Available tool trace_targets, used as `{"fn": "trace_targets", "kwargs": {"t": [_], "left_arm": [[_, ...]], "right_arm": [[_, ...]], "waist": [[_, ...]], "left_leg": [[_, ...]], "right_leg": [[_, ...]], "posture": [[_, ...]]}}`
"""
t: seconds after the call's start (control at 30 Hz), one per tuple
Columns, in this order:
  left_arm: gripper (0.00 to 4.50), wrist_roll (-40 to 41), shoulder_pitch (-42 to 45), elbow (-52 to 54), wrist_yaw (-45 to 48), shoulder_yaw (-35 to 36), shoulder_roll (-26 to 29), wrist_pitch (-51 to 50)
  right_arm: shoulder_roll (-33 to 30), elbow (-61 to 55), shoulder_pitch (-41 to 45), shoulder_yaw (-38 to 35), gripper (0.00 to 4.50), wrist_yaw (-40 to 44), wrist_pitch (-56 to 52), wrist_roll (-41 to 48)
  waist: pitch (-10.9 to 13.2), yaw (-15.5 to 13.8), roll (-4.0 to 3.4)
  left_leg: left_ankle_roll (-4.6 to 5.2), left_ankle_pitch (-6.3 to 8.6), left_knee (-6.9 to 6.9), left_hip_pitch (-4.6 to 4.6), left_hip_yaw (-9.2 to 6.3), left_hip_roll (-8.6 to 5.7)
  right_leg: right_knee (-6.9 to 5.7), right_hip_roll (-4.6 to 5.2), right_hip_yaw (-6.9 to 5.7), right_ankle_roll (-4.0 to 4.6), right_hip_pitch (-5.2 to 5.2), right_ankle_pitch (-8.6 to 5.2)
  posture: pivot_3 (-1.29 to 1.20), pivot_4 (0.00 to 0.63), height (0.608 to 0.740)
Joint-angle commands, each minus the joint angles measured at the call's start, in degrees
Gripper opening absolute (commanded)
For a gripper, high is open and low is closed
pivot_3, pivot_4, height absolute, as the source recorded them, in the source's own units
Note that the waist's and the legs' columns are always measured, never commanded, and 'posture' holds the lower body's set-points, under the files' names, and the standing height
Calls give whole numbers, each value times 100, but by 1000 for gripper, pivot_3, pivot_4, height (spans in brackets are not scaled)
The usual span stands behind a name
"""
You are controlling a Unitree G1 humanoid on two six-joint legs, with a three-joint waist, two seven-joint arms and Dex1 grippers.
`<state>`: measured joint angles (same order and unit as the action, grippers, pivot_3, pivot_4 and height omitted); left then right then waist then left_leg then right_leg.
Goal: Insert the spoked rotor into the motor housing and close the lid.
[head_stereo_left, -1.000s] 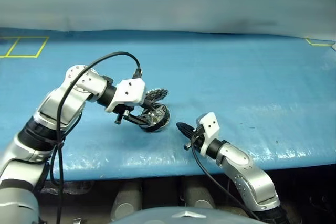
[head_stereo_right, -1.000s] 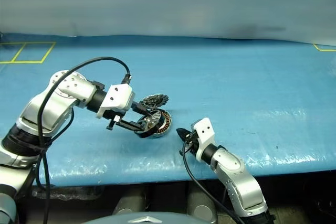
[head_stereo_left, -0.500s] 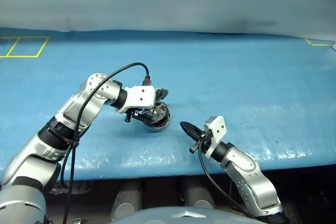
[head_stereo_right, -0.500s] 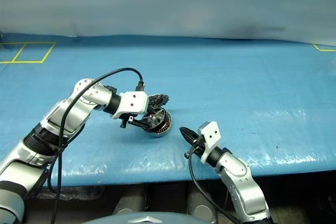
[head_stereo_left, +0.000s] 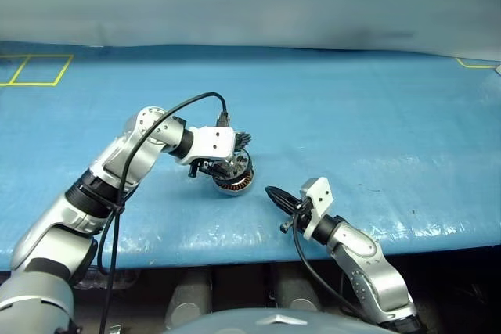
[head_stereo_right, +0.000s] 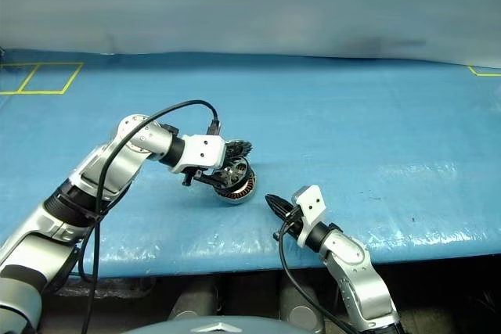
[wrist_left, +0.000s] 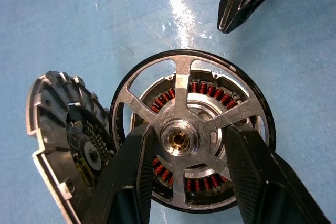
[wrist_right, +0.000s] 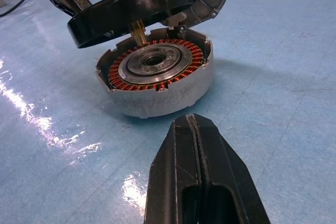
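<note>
The left gripper (wrist_left: 184,156), clamped on the spoked rotor (wrist_left: 181,137), holds it tilted just above the motor housing (wrist_right: 157,80), its lid (wrist_left: 65,135) swung open.

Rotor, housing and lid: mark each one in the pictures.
rotor (wrist_left: 178,139): left wrist view, on its central hub.
housing (wrist_right: 173,97): right wrist view, on its grey outer wall.
lid (wrist_left: 58,108): left wrist view, on its toothed underside, standing open beside the rotor.
</note>
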<state>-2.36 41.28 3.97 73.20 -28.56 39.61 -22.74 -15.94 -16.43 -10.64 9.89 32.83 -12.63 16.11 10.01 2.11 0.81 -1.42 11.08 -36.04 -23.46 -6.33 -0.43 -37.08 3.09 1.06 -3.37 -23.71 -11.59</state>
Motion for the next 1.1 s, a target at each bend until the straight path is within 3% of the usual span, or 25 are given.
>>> {"fn": "trace_targets", "kwargs": {"t": [0.03,1.1], "left_arm": [[1726,-96,151,-8,75,37,16,111],[1726,-434,215,-484,94,-5,-136,397]], "right_arm": [[41,-122,-15,27,0,-24,101,0],[87,-78,-45,87,0,-238,41,-134]], "waist": [[0,0,0],[0,0,0]], "left_leg": [[0,0,0,0,0,0],[0,0,0,-1,0,0]], "right_leg": [[0,0,0,0,0,0],[0,0,0,0,0,0]], "posture": [[0,150,740],[0,150,740]]}}
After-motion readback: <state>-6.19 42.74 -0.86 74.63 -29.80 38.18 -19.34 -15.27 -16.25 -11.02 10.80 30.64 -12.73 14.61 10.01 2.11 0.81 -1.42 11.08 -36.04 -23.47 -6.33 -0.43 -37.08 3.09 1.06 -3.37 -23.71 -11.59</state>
